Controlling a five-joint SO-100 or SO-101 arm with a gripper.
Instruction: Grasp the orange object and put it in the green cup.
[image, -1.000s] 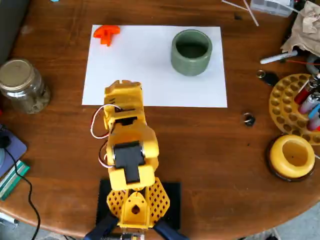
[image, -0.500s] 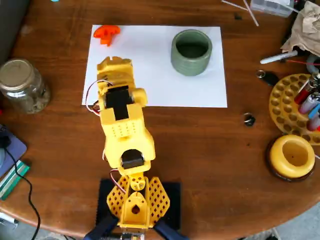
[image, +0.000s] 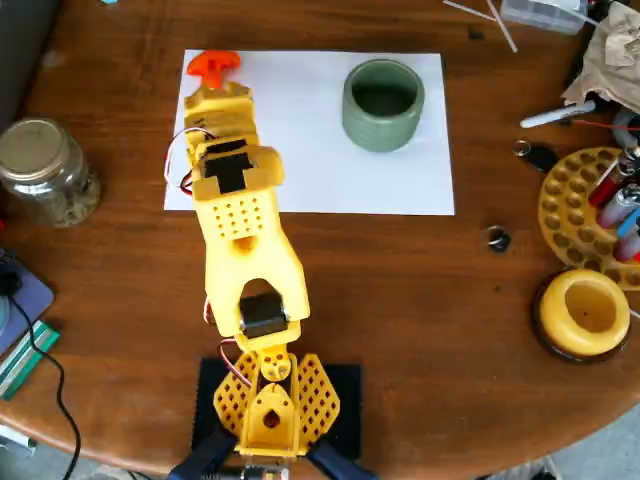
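The overhead view shows the yellow arm (image: 245, 260) extended from its base (image: 268, 400) at the near table edge toward the far left corner of a white sheet (image: 320, 140) lying on the wooden table (image: 420, 300). The gripper (image: 215, 88) sits over that corner, directly against the orange object (image: 212, 65), which protrudes past the gripper's tip at the sheet's top-left edge. The arm body hides the fingers, so it cannot be told whether they are spread, pressed together, or pinching the object. The green cup (image: 383, 104) stands upright on the sheet's right part, well apart from the object, with its dark interior visible. A glass jar (image: 45, 170) stands on the table left of the sheet. A yellow round holder (image: 585, 312) and a perforated yellow rack (image: 575, 215) occupy the right table edge.
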